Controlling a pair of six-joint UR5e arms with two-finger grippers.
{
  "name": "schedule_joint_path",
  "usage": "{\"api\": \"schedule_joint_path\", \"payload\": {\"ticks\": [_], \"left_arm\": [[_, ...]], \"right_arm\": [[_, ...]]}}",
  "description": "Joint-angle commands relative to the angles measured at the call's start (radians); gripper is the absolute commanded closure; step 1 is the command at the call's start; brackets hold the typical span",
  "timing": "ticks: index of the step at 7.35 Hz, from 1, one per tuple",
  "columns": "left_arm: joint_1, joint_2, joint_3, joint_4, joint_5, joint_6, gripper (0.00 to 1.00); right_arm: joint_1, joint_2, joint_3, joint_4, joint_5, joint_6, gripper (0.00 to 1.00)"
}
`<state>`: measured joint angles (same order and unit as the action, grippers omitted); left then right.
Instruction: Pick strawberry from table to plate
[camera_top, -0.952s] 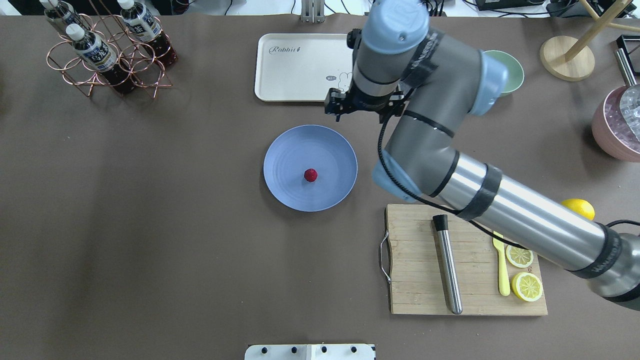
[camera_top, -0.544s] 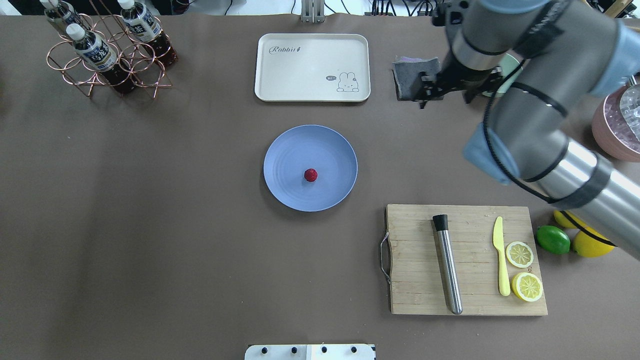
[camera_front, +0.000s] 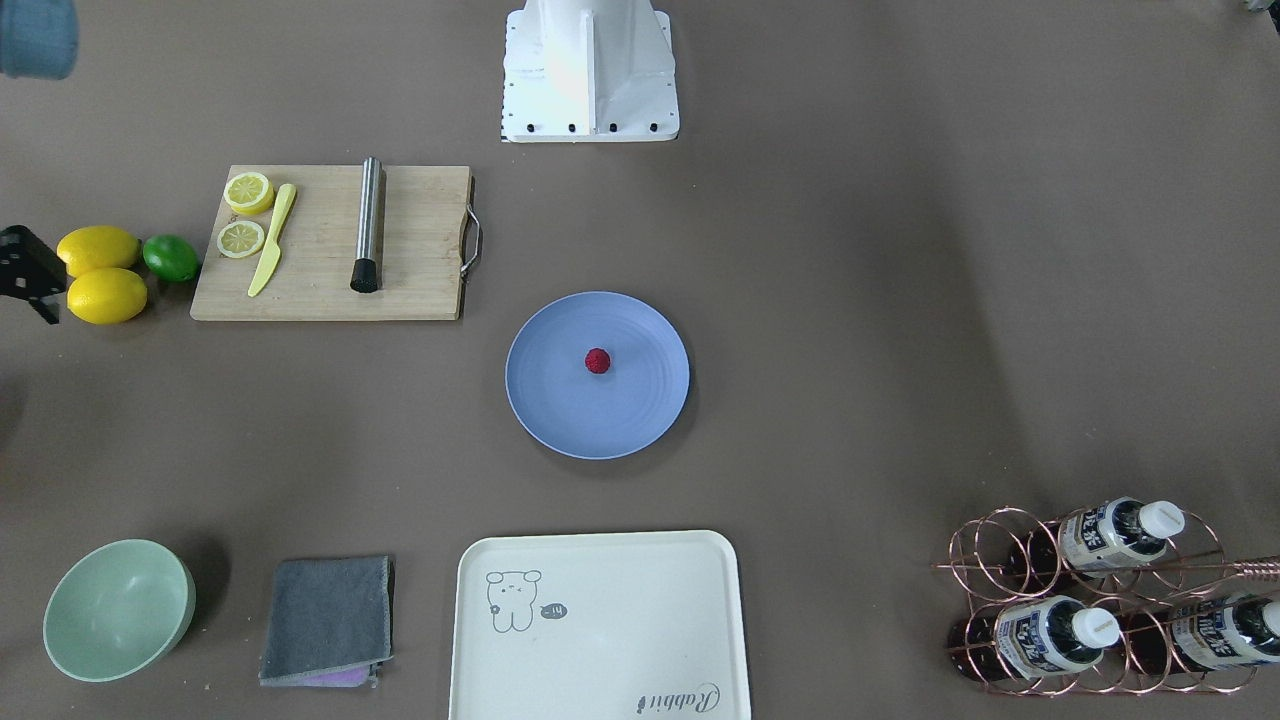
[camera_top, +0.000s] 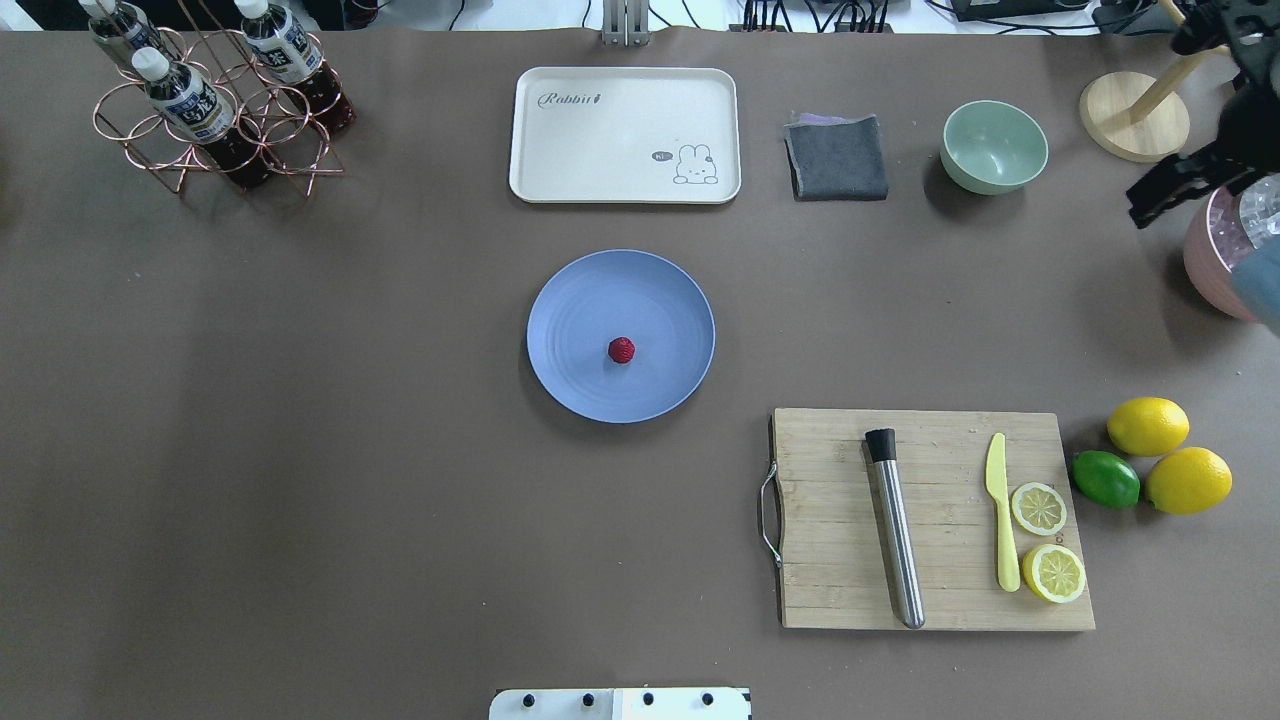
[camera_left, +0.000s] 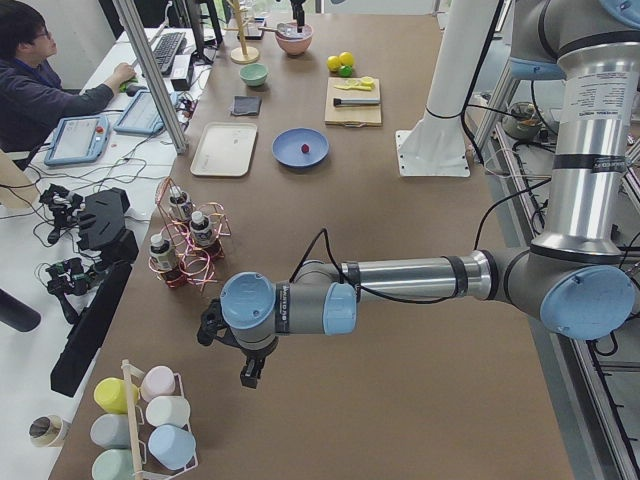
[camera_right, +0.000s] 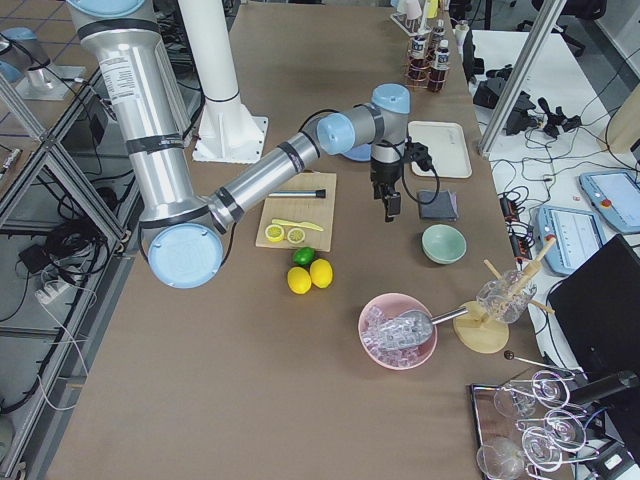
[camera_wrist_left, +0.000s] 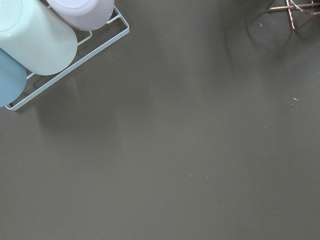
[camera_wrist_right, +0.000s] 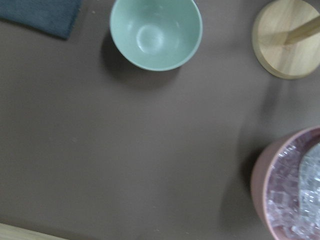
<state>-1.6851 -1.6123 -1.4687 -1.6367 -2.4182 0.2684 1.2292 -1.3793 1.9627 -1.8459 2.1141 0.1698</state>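
Tiny dark-red bumpy strawberry (camera_top: 621, 349): centre of round periwinkle-blue plate (camera_top: 570, 300) | right gripper (camera_right: 389, 208), left gripper (camera_left: 248, 377): well off plate, cannot tell whether spread or closed.

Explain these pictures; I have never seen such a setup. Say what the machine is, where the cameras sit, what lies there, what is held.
This is a robot with two jointed arms at a table, each ending in a two-finger end effector. Two cameras look down from above, one behind the robot, one facing it; two look along the table from its ends; one rides on each wrist. A small red strawberry lies on the blue plate. Nearby are a cream tray, a grey cloth, a green bowl, a bottle rack, and a cutting board with a metal rod, a yellow knife and lemon halves. The right end effector hangs near a pink ice bowl, the left end effector near a cup rack. Neither seems to hold anything.
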Motion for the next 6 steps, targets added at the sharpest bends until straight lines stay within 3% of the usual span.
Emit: {"api": "schedule_joint_path", "payload": {"ticks": [1, 3, 6], "left_arm": [[0.004, 0.011, 0.001, 0.000, 0.007, 0.000, 0.02], [0.004, 0.026, -0.005, 0.000, 0.019, 0.000, 0.02], [0.056, 0.011, -0.007, 0.000, 0.065, -0.001, 0.02]], "right_arm": [[0.169, -0.154, -0.005, 0.001, 0.026, -0.139, 0.00], [0.243, -0.248, -0.078, 0.002, 0.015, -0.139, 0.00], [0.288, -0.254, -0.088, 0.002, 0.023, -0.127, 0.00]]}}
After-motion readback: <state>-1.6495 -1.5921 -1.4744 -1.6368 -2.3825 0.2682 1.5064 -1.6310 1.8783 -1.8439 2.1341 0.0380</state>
